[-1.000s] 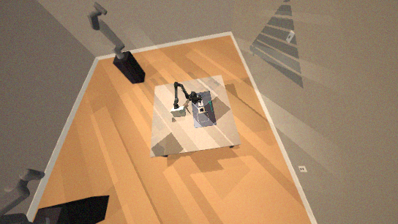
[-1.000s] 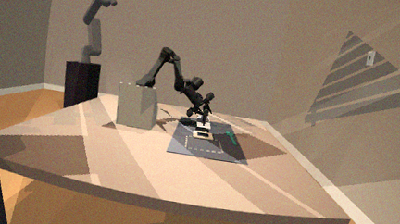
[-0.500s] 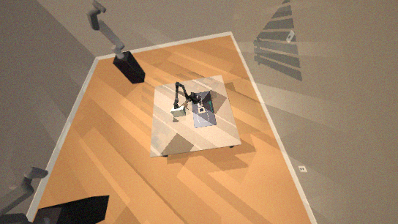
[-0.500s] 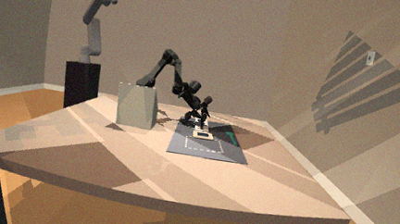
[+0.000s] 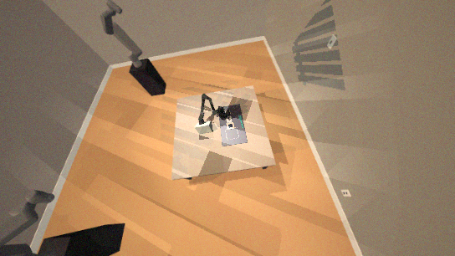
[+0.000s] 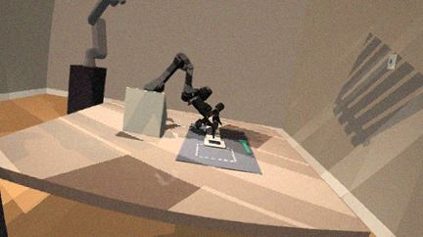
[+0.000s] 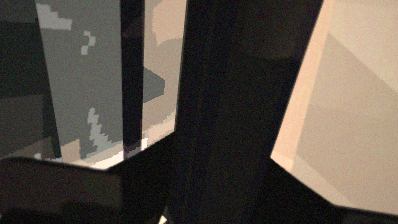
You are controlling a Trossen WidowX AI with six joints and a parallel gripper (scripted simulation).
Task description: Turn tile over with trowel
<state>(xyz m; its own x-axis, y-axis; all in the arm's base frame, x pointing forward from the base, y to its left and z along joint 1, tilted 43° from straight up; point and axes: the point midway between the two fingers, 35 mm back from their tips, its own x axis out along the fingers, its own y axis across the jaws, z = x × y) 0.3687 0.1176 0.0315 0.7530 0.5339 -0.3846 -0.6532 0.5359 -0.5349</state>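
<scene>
The tile lies mark-up on the mat, just beside the dashed outline! Over it, the gripper is partly open, clamped on the dark-handled trowel; a green piece lies near.
</scene>
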